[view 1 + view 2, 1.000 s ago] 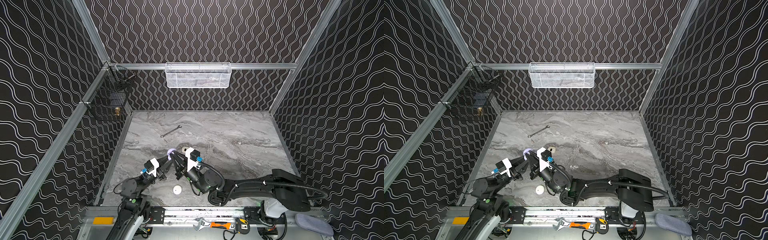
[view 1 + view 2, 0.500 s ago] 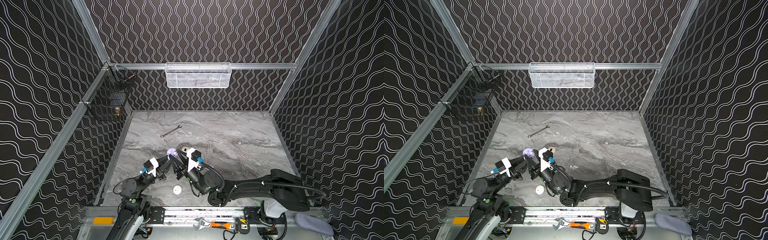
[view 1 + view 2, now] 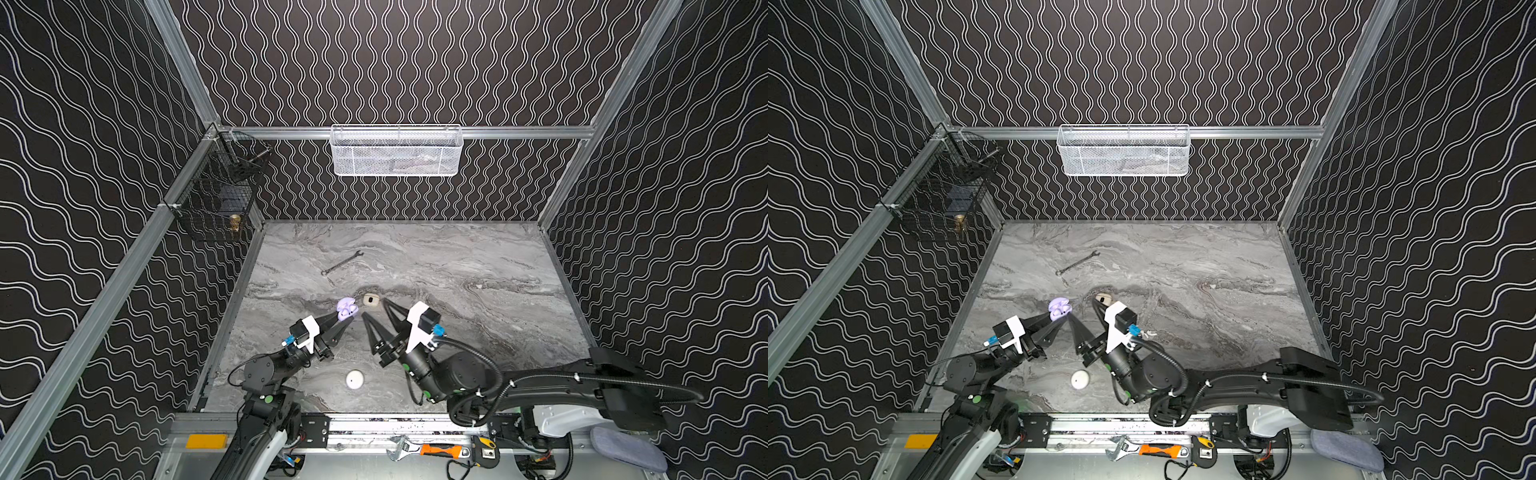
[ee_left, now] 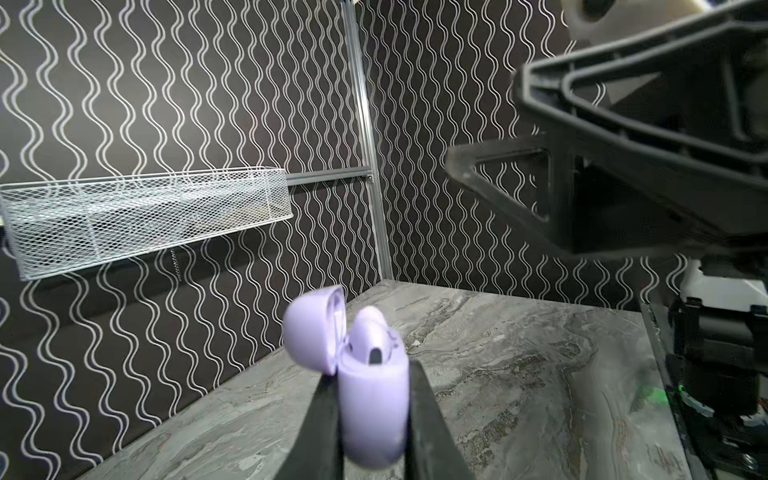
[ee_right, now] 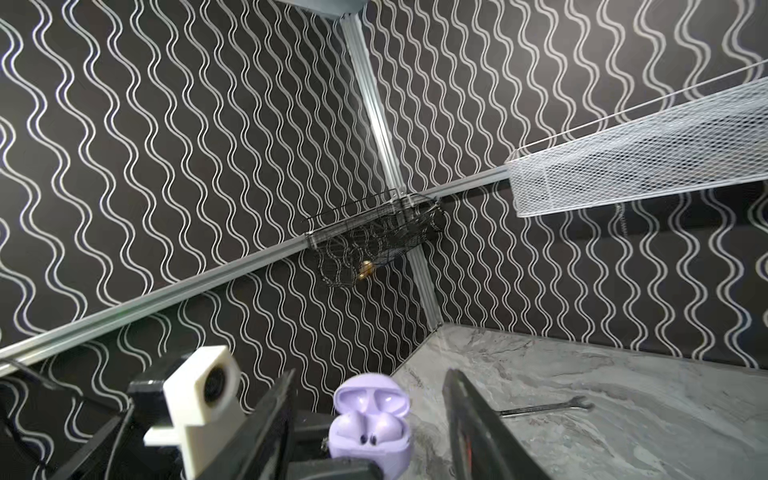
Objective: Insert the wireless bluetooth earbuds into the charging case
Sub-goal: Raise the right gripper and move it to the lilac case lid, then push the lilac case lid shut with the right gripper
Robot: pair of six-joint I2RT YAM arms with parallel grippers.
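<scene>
Right gripper (image 3: 374,306) has sprung half apart and backed off empty; left gripper (image 3: 343,320) pinches the lilac charging case (image 5: 368,440), lid (image 5: 368,392) up. Both lilac earbuds (image 5: 387,424) sit in their wells, so I'd retreat straight, clear of that lid.

Open lilac charging case (image 5: 368,446), two earbuds (image 5: 386,426) seated inside, parted right claw (image 5: 370,374) nearer, wrench (image 5: 544,407) beyond
</scene>
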